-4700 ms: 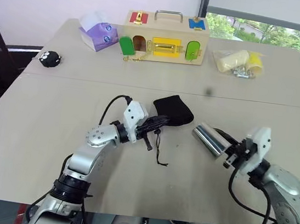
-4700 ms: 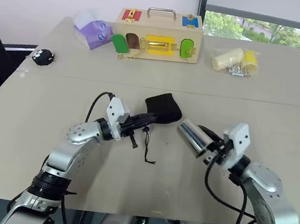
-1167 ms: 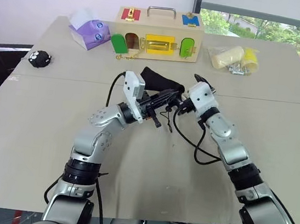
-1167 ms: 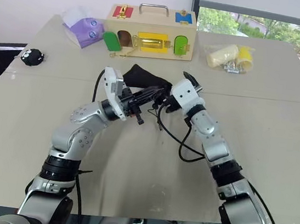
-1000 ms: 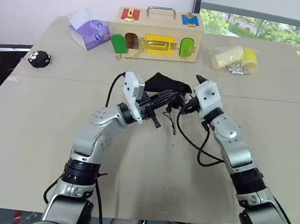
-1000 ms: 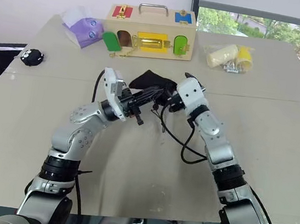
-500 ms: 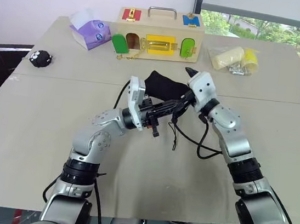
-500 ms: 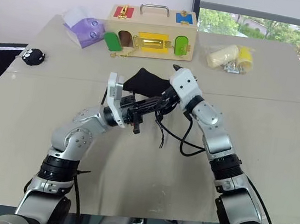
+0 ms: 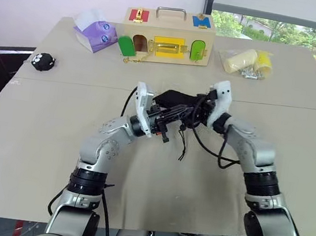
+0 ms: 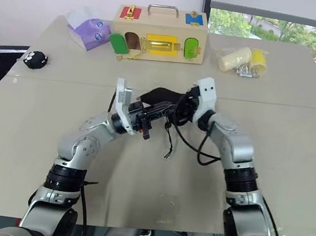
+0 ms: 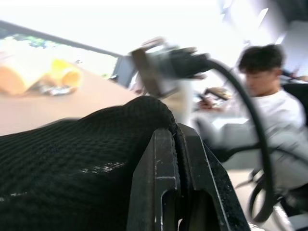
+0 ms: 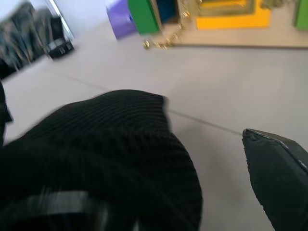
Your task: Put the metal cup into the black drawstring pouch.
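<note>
I hold the black drawstring pouch (image 9: 175, 99) above the tabletop (image 9: 39, 137), nearer me than the wooden latch box (image 9: 167, 36). My left pincer (image 9: 177, 112) is clamped shut on the pouch's rim. My right pincer (image 9: 195, 112) meets the pouch mouth from the opposite side, its jaws spread wide. I cannot see the metal cup; I judge it sits inside the pouch.
</note>
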You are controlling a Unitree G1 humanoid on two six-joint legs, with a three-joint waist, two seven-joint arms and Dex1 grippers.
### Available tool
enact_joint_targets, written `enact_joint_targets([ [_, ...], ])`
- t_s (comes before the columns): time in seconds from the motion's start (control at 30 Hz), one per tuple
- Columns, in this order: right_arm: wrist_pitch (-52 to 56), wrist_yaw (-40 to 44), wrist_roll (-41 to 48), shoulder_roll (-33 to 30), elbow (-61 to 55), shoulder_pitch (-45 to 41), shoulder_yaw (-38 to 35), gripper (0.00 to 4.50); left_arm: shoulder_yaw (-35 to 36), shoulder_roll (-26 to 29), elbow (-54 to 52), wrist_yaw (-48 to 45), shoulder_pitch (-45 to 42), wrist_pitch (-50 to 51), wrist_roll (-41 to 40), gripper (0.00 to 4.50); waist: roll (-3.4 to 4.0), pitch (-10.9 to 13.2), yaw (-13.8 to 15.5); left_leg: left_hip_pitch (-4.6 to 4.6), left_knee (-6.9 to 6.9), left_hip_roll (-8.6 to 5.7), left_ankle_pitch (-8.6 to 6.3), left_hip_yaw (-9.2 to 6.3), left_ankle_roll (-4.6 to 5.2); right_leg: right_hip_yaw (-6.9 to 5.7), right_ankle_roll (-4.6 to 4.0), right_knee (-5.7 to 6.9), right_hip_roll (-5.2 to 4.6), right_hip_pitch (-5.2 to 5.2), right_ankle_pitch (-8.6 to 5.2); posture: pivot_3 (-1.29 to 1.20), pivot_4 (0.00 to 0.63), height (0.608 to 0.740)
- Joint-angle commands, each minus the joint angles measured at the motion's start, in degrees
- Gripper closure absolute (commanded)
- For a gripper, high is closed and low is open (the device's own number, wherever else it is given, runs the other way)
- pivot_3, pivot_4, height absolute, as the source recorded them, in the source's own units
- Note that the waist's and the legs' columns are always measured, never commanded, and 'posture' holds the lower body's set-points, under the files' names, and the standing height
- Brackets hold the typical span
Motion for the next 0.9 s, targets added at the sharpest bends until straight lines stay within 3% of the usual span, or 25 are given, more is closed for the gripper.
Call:
enact_joint_targets([
  [0.03, 2.4, -0.3, 2.0, -0.1, -4.8, 0.5, -1.5, 0.05, 1.0, -2.4, -0.9, 2.1, -0.5, 0.2, -1.6, 4.5, 0.0, 0.0, -0.1, 0.0, -0.02, 0.0, 0.0, 0.0, 0.0, 0.0, 0.0, 0.0, 0.01, -0.01, 0.0, 0.0, 0.15, 0.74],
  [0.17, 7.0, 1.1, 5.0, -2.9, -10.1, 1.5, -3.7, 0.05, 4.3, -6.4, -0.2, 8.0, -1.8, 2.7, -5.0, 4.5, 0.0, 0.0, 0.0, -0.03, -0.06, 0.03, 0.0, 0.0, -0.01, 0.01, 0.0, -0.05, 0.02, -0.04, 0.0, 0.0, 0.15, 0.74],
  [0.43, 10.4, 1.1, 7.8, -7.0, -16.3, 3.9, -6.6, 0.05, 5.6, -8.0, 0.1, 11.1, -2.8, 4.2, -6.0, 4.5, -0.01, 0.0, 0.3, -0.03, -0.03, 0.0, 0.0, -0.01, 0.0, -0.01, 0.0, -0.02, 0.01, -0.02, 0.0, 0.0, 0.15, 0.74],
  [0.67, 16.2, 5.8, 21.1, -13.1, -28.1, 15.0, -15.8, 0.05, 5.8, -8.6, 0.5, 12.4, -3.7, 4.6, -6.4, 4.5, -0.03, 0.0, 1.3, -0.06, -0.04, 0.0, -0.01, -0.01, 0.01, -0.01, 0.01, -0.1, 0.02, -0.02, 0.0, 0.0, 0.15, 0.74],
  [0.8, 18.6, 6.1, 22.1, -16.3, -30.3, 21.3, -12.8, 0.05, 6.1, -8.6, 0.9, 12.6, -4.2, 4.8, -6.6, 4.5, -0.05, 0.0, 1.4, -0.04, -0.03, 0.0, -0.03, -0.03, 0.04, -0.03, 0.0, -0.08, 0.01, 0.01, 0.0, 0.0, 0.15, 0.74],
  [0.9, 15.5, 3.3, 17.3, -13.8, -27.3, 21.1, -6.4, 0.05, 6.1, -8.6, 1.2, 12.3, -4.5, 5.0, -6.5, 4.5, -0.05, 0.0, 1.0, 0.02, -0.01, 0.01, -0.03, 0.0, 0.05, 0.05, 0.0, -0.02, 0.05, 0.0, 0.0, 0.0, 0.15, 0.74],
])
